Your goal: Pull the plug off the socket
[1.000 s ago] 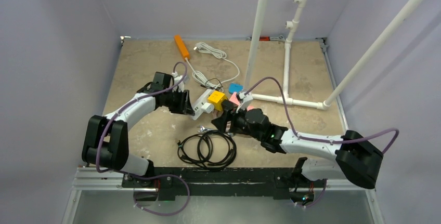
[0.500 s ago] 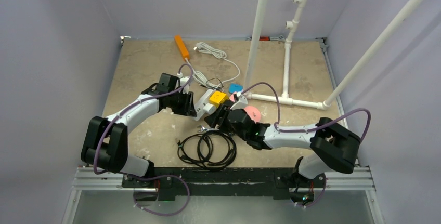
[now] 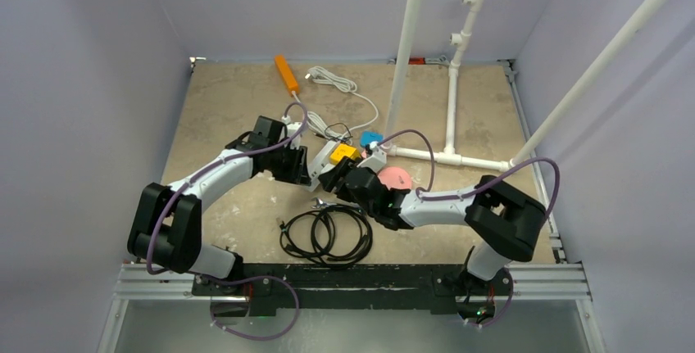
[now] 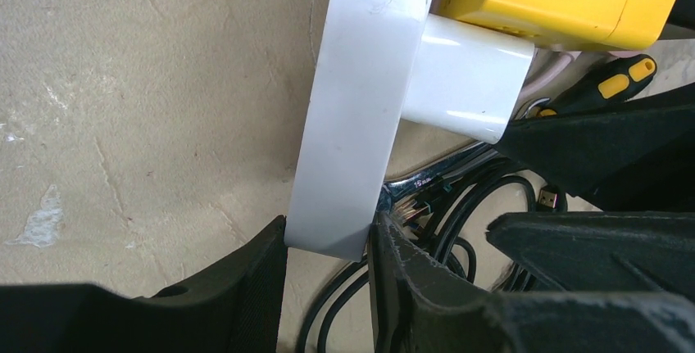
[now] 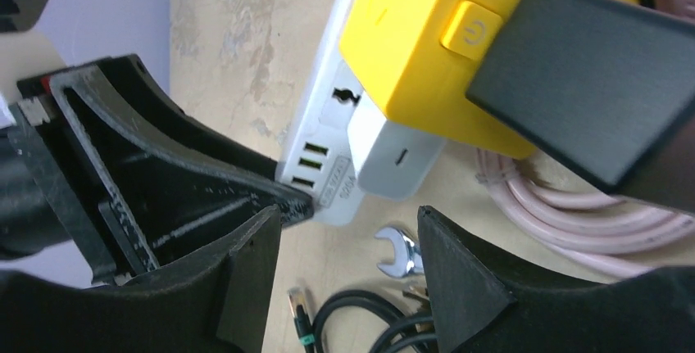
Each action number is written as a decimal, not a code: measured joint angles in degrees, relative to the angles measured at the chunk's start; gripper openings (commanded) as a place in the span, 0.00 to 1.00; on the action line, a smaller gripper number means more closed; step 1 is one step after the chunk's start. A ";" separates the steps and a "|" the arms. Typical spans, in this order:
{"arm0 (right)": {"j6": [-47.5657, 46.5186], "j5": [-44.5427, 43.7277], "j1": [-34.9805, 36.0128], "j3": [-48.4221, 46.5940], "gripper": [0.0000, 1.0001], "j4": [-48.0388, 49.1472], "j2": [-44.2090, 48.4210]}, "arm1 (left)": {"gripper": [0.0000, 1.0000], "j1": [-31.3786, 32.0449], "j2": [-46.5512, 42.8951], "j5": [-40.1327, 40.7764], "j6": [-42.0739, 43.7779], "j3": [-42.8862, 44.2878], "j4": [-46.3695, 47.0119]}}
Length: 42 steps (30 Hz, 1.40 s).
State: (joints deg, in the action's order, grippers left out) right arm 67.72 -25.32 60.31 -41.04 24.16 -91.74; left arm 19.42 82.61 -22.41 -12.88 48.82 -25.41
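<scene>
PLUG IN THE BALANCE: the left gripper (image 4: 328, 238) is clamped across one end of the white power strip (image 4: 352, 124), a finger on each long side; the hold looks meant to anchor the socket, so that a tug frees the plug rather than dragging the whole strip over the table (image 4: 147, 83). The white plug (image 4: 467, 83), seemingly the task's target, stands seated in the strip's socket face just beside that clamped end; a yellow adapter cube (image 4: 565, 1) is plugged in next along the strip, touching the plug. Neither shows any gap from the strip, so the pull is judged not yet begun. The right gripper (image 5: 348, 214) hovers off the strip's socket face with its fingers spread wide and nothing between them, roughly in line with the white plug but short of it; the wide spread would let the fingers pass either side of the plug's body before closing. The cube crowds the plug on the side away from the strip's clamped end, and the left gripper's finger sits close on the other, so there is little room and the fingers could catch the cube instead; a straight draw away from the strip's face looks the cleanest way out. A small spanner (image 5: 397, 255), a coil of black cable (image 3: 326, 234) and a pink cable (image 5: 557, 214) lie on the table off the strip's socket face, near the right gripper.
</scene>
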 measured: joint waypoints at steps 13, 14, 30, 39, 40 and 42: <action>3.50 -4.11 -0.44 -4.79 0.59 -3.61 -6.01 | 0.00 0.92 0.00 1.29 0.04 0.00 -0.02; 3.85 -4.33 -0.44 -4.70 0.59 -3.58 -6.01 | 0.00 0.92 0.00 1.29 0.04 0.00 -0.02; 6.03 -8.20 -1.33 -4.79 0.54 -3.10 -7.37 | 0.00 1.03 0.00 1.27 0.04 0.00 -0.04; 7.96 -7.96 -2.54 -4.17 0.37 0.61 -7.39 | 0.00 1.51 0.00 1.22 0.00 0.00 -0.04; 7.96 -7.96 -2.60 -4.17 0.35 0.52 -7.39 | 0.00 1.51 0.00 1.25 0.02 0.00 -0.04; 8.13 -7.76 -2.60 -4.17 0.33 0.50 -7.39 | 0.00 1.51 0.00 1.46 0.02 0.00 -0.13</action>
State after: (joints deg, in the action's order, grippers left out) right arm 75.85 -33.08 57.71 -45.21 24.67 -99.13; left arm 20.93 82.61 -20.95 -12.86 48.82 -25.54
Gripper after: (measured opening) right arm 0.377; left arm 0.356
